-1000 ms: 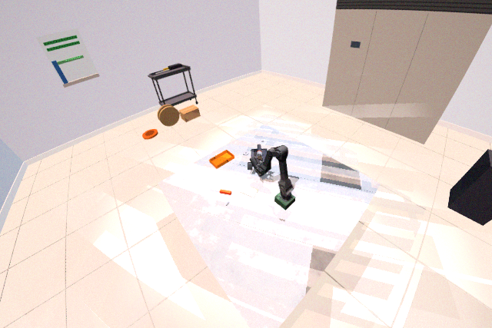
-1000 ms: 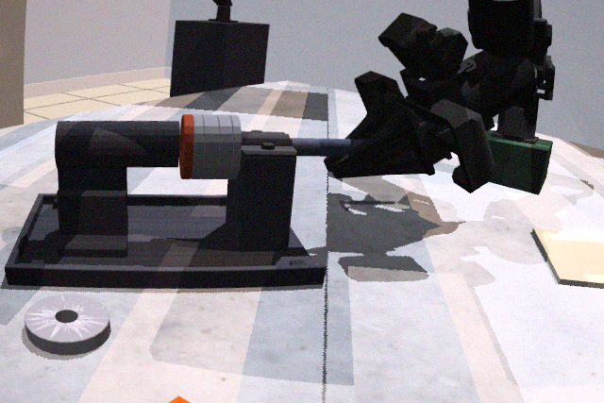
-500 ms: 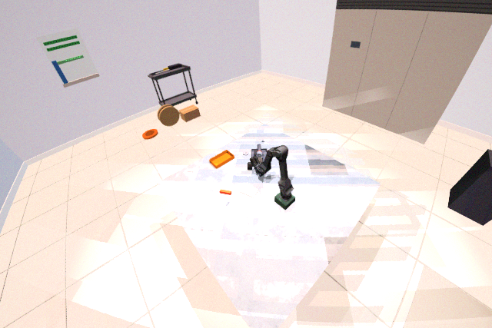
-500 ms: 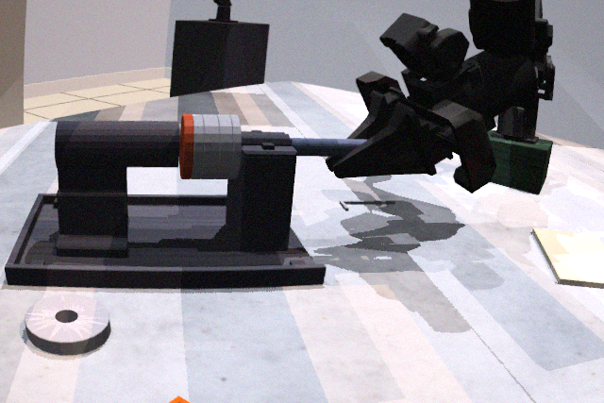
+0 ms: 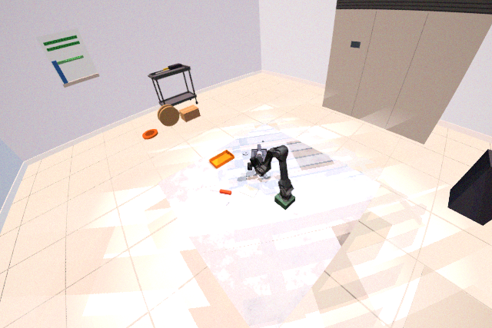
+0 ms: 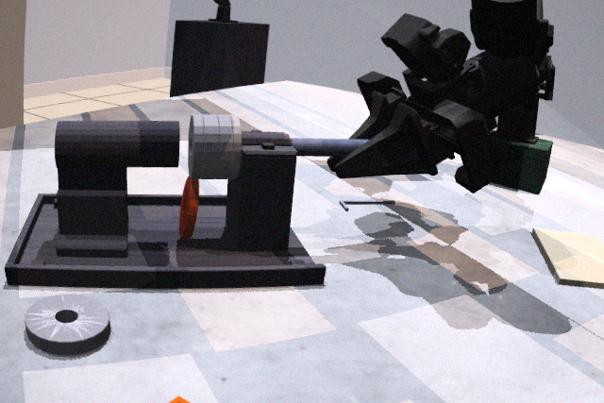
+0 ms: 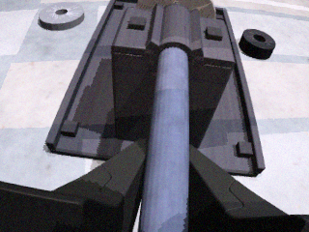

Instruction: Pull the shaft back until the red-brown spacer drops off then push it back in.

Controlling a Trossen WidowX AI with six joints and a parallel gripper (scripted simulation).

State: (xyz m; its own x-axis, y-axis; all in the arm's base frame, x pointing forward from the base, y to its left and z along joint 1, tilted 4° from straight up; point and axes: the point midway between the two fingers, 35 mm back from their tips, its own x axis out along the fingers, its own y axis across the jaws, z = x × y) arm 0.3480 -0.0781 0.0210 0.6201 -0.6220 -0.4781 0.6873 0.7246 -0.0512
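And there goes the red-brown spacer (image 6: 189, 208), off the end of the shaft (image 6: 324, 146) (image 7: 170, 126), well ahead of the fingertips, below the pale spacers (image 6: 213, 146) and inside the tray (image 6: 165, 276) (image 7: 77, 103). It stands on edge, seemingly in mid-fall or only just landing; I can't tell which from here.

The gripper (image 6: 348, 152) (image 7: 164, 151) is nearly closed, one finger on each side of the shaft, clamped snugly on it. Straight out in front of the fingers sits the near support (image 6: 260, 193) (image 7: 169, 82), then those pale spacers pressed up together, then a gap, and farthest off the big housing block (image 6: 92, 178).

So the pull has surely done its work, and this is the moment to stop dead! Any more travel back toward the arm and the next pale spacer could go too. Hold the grip, let the loose one settle, then press forward, straight along the shaft's own line, slow and level. Tip it, and it may jam in the support or miss the housing bore. Watch that the pale ones don't get knocked about on the way. Drive it fully home, and only then spread the fingers evenly and back away.
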